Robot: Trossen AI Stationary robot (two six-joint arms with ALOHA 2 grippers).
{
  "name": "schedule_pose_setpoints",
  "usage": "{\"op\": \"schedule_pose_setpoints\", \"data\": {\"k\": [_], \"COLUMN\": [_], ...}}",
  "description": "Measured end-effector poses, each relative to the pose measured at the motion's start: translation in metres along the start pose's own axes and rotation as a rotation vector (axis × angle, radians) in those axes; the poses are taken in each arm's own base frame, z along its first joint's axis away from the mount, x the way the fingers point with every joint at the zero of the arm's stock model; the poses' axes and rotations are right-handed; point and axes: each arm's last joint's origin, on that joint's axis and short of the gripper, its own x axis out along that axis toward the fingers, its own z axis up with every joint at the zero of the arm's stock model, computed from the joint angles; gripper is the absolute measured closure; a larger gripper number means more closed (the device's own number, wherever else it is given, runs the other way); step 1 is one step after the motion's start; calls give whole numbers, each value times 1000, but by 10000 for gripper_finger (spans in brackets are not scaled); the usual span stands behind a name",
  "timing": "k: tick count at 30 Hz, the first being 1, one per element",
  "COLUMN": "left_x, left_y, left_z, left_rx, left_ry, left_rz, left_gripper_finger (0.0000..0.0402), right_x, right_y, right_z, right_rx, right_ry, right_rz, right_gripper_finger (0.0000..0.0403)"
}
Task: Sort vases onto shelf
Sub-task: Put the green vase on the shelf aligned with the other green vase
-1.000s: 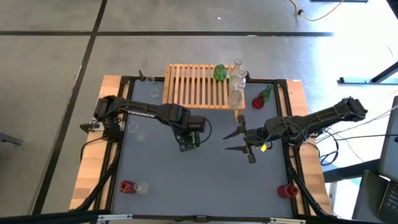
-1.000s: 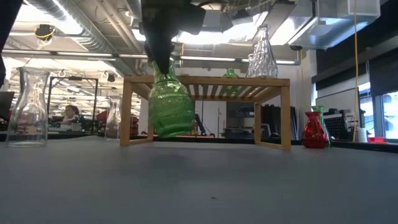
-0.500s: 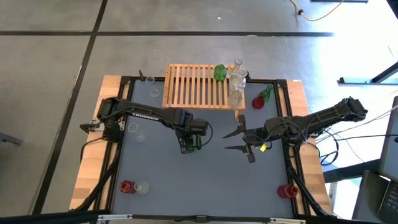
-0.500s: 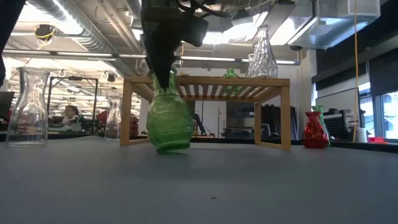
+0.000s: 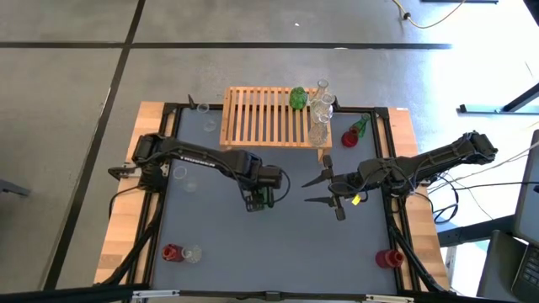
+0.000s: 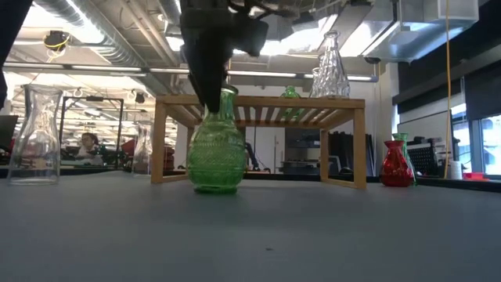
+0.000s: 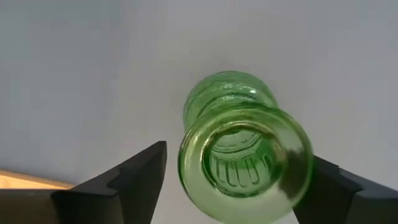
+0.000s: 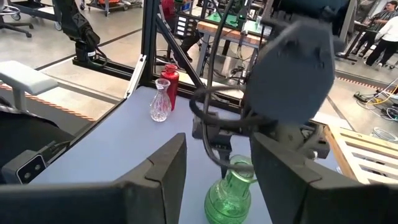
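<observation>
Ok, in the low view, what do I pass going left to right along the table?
Clear carafe → green vase standing upright on the mat, with the left gripper at its neck → right leg of the shelf → red vase at the far right.

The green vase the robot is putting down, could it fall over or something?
Maybe. The green vase now stands upright on the table, with the left gripper straddling its neck. One finger shows a gap beside the rim, so the jaws look open. If the arm lifts crookedly, a finger could catch the rim and tip the vase.

The right gripper waits open nearby, so a sideways swing might knock it.

The shelf already has glass crowded at one end.
</observation>
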Motion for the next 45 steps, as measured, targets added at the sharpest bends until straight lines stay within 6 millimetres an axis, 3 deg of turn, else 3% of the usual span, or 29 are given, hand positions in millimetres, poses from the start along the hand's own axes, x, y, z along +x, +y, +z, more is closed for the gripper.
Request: {"op": "schedule_pose_setpoints", "data": {"k": [10, 16, 20, 26, 33, 45], "left_x": [-47, -64, -61, -47, -37, -32], "left_y": [-4, -6, -10, -12, -18, -7], "left_z": [-22, -56, -79, -95, -96, -94], "left_rx": [41, 42, 49, 18, 7, -19], "left_ry": [-77, -260, -481, -743, -848, -813], "left_rz": [32, 150, 86, -26, -115, -69], "left_gripper_finger": [104, 105, 105, 105, 105, 96], "right_x": [0, 0, 0, 0, 0, 0], "right_y": [0, 0, 0, -1, -1, -1], "right_z": [0, -1, -1, 1, 2, 1], "right_rx": [0, 0, 0, 2, 2, 1], "right_ry": [2, 8, 8, -10, -13, -9], "right_rz": [0, 2, 2, -25, -37, -36], "right_gripper_finger": [233, 233, 233, 233, 233, 233]}}
